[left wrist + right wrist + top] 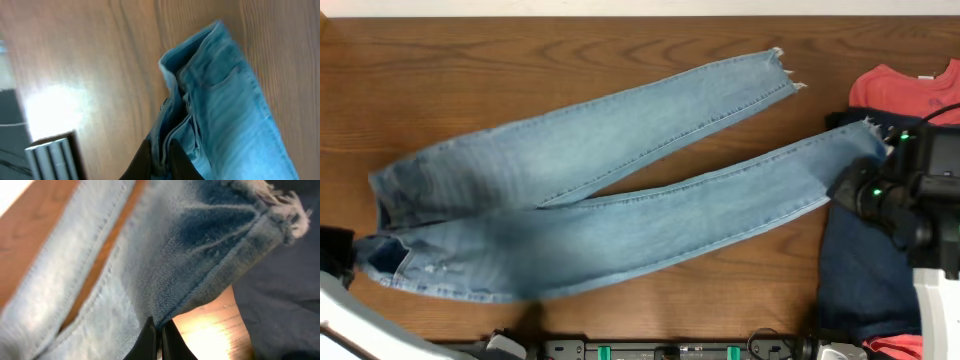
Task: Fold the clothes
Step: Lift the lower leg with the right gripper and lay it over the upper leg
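We hold the light blue faded denim jeans (620,220) stretched; left gripper (161,159) clamps the waistband (192,42); right gripper (159,336) clamps a leg's side edge near a frayed hem (282,210), presumably readying a lengthwise fold.

The jeans (600,200) lie across the table (470,60), one hem overlapping stacked garments (860,270).

The wooden table (470,60) carries jeans (600,210); navy garment (860,270); red shirt (905,90).

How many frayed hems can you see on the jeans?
2. The jeans' upper hem lies free at top right; the lower hem is at mid right by a dark garment, its leg pinched in the right gripper. Neither hidden.
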Robot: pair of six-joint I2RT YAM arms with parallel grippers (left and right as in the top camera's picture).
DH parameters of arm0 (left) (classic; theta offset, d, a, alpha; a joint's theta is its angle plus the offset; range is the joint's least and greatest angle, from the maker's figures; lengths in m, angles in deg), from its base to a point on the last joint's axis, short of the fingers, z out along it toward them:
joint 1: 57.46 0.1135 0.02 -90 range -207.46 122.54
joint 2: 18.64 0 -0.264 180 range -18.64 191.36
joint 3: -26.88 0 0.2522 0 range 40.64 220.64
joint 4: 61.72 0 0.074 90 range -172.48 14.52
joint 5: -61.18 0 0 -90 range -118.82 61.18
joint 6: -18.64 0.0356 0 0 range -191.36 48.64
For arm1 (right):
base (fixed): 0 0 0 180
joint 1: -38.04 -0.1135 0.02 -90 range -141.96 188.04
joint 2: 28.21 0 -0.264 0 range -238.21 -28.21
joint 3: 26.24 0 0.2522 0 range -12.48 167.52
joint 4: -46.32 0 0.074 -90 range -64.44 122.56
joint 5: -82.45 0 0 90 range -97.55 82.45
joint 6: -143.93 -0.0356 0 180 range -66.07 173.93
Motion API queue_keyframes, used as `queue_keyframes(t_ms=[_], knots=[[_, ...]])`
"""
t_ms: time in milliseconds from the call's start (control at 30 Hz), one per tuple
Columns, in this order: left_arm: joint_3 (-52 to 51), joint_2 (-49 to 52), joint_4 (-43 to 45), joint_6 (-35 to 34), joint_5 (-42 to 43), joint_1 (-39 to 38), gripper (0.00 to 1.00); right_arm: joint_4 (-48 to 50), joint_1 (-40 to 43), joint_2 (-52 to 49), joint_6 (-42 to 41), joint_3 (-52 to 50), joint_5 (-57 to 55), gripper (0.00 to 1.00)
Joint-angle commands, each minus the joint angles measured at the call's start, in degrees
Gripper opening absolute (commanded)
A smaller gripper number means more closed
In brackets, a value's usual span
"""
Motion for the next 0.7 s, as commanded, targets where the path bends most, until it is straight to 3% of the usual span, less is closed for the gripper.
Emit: queue_keyframes(t_ms=[0, 233, 433, 667], knots=[[0.8, -4.6, -0.4, -2.5, -6.7, 0.2, 0.06, -1.1, 1.6, 0.1, 0.8, 5.5, -3.4, 0.01], [0.7, -5.8, -3.3, -5.2, -11.9, -1.8, 0.06, -1.0, 1.6, -2.0, -0.4, 9.0, -4.7, 0.01], [0.6, 0.6, -7.8, -6.1, -18.0, -3.0, 0.06, 1.5, 1.6, -9.4, -0.5, 9.0, -3.9, 0.01], [-0.5, 9.8, -6.2, -7.6, -19.2, -3.0, 0.06, 11.1, 1.5, -19.4, -0.5, 9.0, 1.6, 0.01]])
